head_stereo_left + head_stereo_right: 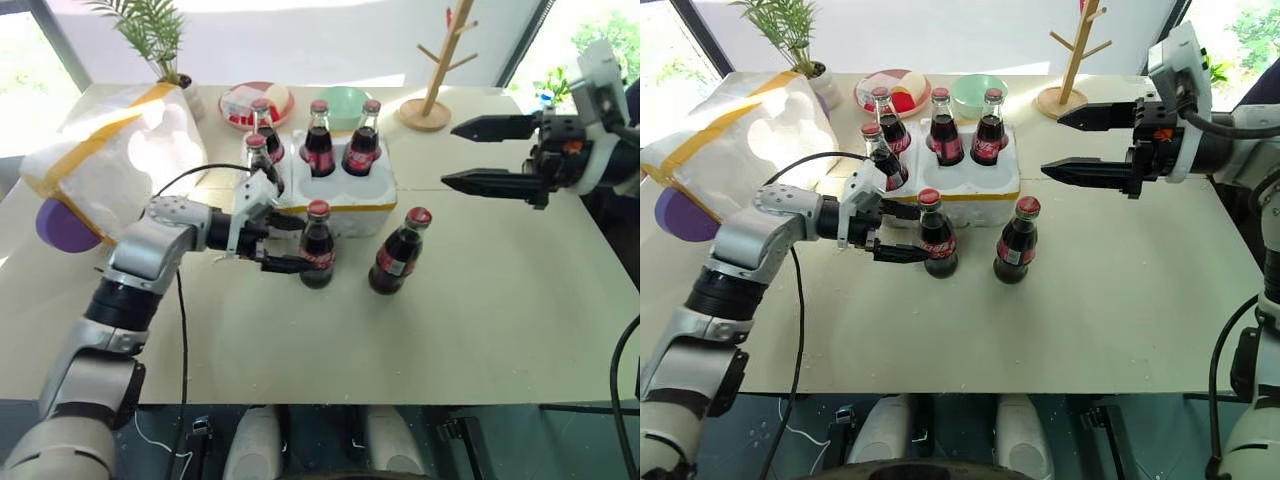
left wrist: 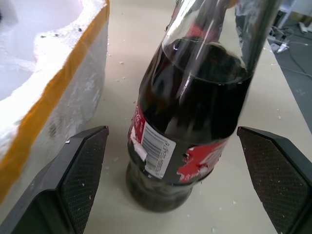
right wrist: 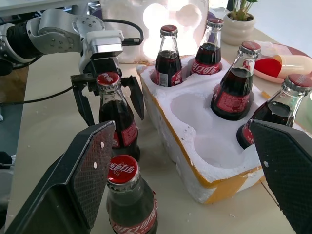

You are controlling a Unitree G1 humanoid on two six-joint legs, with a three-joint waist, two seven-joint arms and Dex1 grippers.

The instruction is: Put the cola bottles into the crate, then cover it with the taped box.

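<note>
Glass cola bottle (image 1: 317, 245) btwn open left hand (image 1: 283, 243) fingers.

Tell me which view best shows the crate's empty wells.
The right wrist view: it looks down into the crate, showing two empty wells beside four seated cola bottles. The eye views show its front wall and the bottles. The left wrist view shows one taped rim.
</note>
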